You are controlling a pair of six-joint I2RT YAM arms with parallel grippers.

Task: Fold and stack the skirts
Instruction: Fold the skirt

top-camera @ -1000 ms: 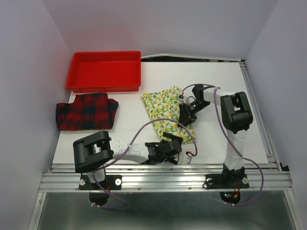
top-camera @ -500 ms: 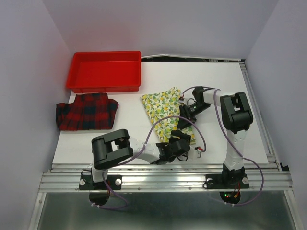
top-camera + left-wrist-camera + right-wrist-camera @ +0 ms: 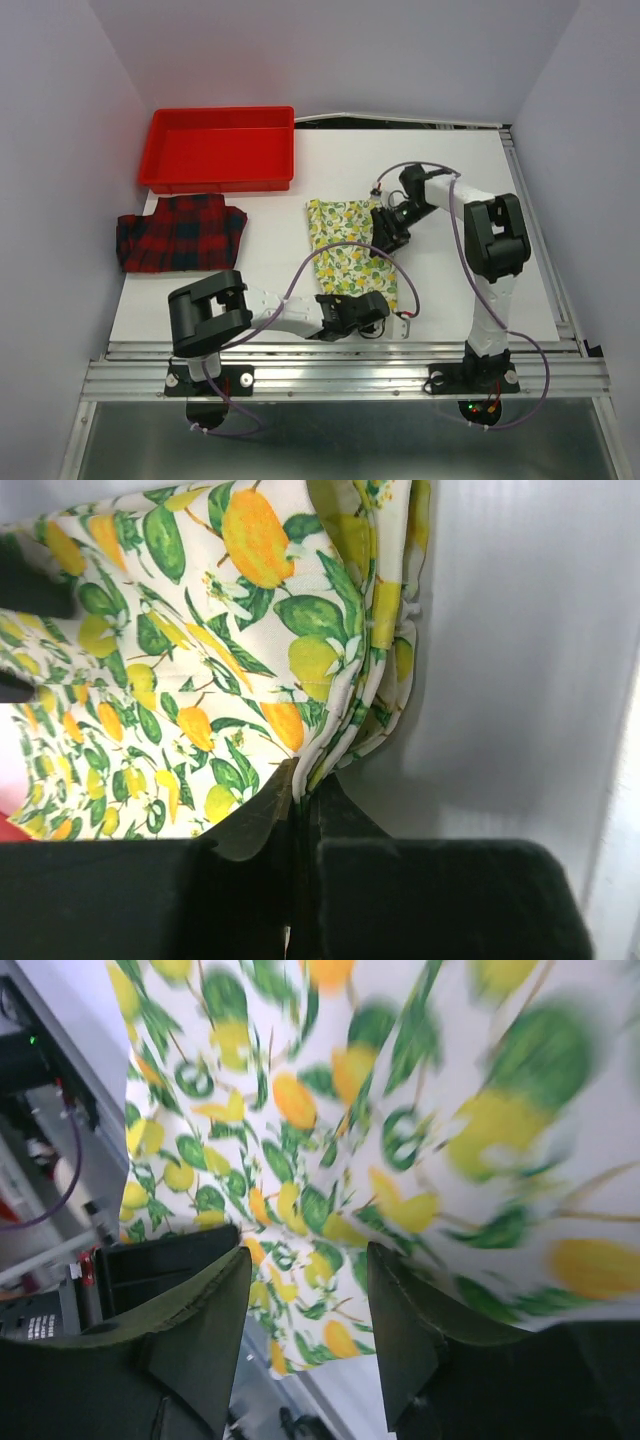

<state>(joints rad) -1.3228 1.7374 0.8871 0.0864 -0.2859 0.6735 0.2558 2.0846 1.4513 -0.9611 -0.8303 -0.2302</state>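
Lemon skirt (image 3: 345,250): on counter (image 3: 470,180), front-right of red tray (image 3: 220,150). Near hem pinched in left hand (image 3: 300,785), likely for folding. Right hand (image 3: 388,228) half open over right side. Plaid skirt (image 3: 180,232): before tray, awaiting stacking.

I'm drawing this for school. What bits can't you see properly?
Top view: the left gripper hides the near edge of the lemon skirt.
Right wrist view: the print is blurred at upper right.
Left wrist view: the fingers cover the pinched edge.
Plaid skirt: outside both wrist views.
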